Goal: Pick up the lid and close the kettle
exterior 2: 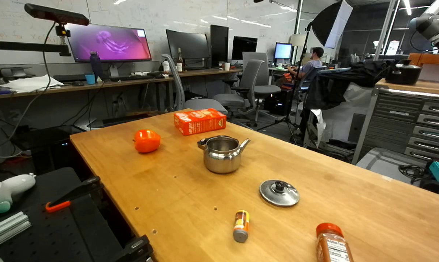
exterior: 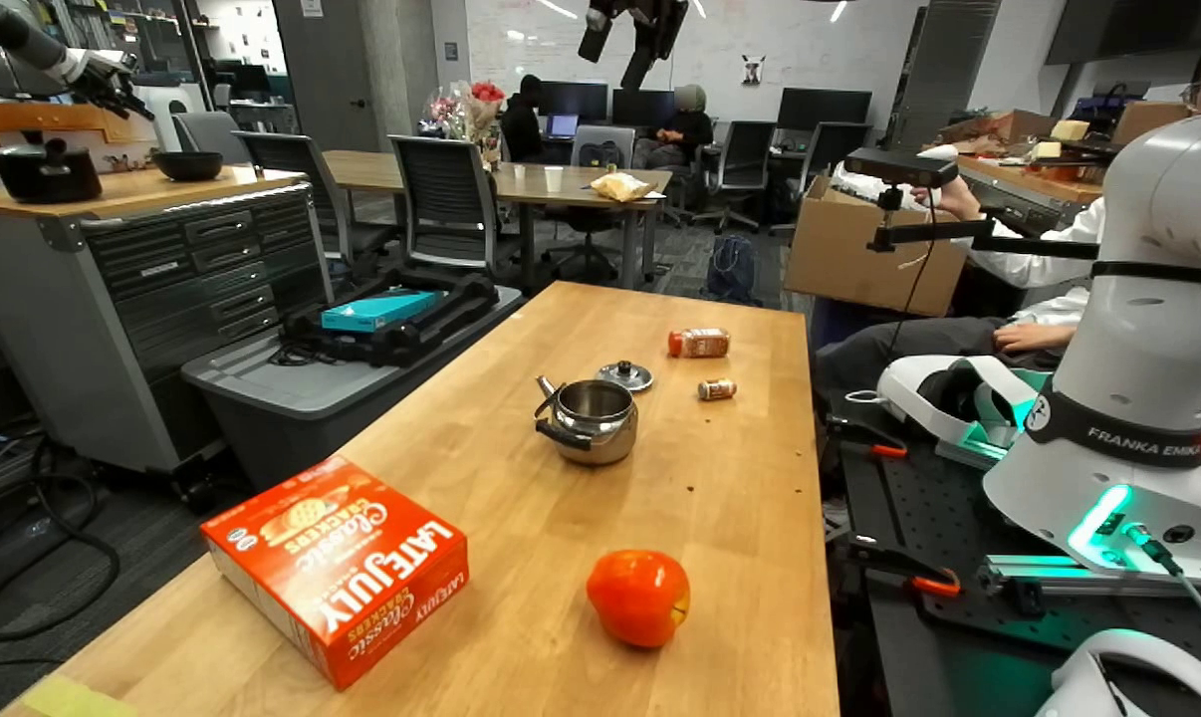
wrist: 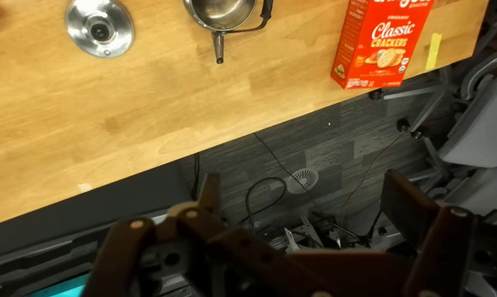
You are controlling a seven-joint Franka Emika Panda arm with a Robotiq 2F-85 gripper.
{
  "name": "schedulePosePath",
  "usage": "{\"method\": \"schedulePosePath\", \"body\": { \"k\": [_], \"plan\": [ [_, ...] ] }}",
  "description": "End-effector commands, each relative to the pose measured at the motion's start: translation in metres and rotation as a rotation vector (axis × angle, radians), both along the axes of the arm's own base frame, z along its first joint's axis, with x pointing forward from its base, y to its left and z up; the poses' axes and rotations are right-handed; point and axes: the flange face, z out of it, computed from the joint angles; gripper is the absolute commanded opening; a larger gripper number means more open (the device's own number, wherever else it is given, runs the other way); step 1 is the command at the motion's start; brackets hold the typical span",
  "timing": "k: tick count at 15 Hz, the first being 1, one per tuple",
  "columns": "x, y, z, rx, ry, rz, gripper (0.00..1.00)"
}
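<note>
The silvery lid with its dark knob lies knob up on the wooden table, apart from the kettle, in both exterior views (exterior: 625, 376) (exterior 2: 279, 193) and at the upper left of the wrist view (wrist: 83, 24). The shiny silver kettle stands upright with its mouth uncovered in both exterior views (exterior: 605, 438) (exterior 2: 222, 162). The wrist view cuts it off at the top edge (wrist: 223, 12). My gripper (exterior: 613, 62) hangs high above the table, touching nothing. In the wrist view its fingers (wrist: 304, 183) are wide apart with nothing between them.
A red cracker box (exterior: 347, 558) and an orange-red fruit (exterior: 638, 597) lie on the table (exterior: 740, 558) on the kettle's far side from the lid. A small can-like shaker (exterior 2: 241, 226) and a red-capped spice jar (exterior 2: 332, 243) lie near the lid.
</note>
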Motion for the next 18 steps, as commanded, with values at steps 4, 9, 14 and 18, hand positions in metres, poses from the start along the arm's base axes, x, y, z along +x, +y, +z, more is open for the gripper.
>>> {"method": "schedulePosePath", "body": {
  "k": [4, 9, 14, 18],
  "plan": [
    [0.0012, 0.0004, -0.0054, 0.003, 0.013, 0.001, 1.0],
    [0.0012, 0.0004, -0.0054, 0.003, 0.013, 0.001, 1.0],
    [0.0012, 0.0005, -0.0054, 0.003, 0.013, 0.001, 1.0],
    [0.0035, -0.001, -0.0081, -0.004, 0.013, -0.012, 1.0]
  ]
}}
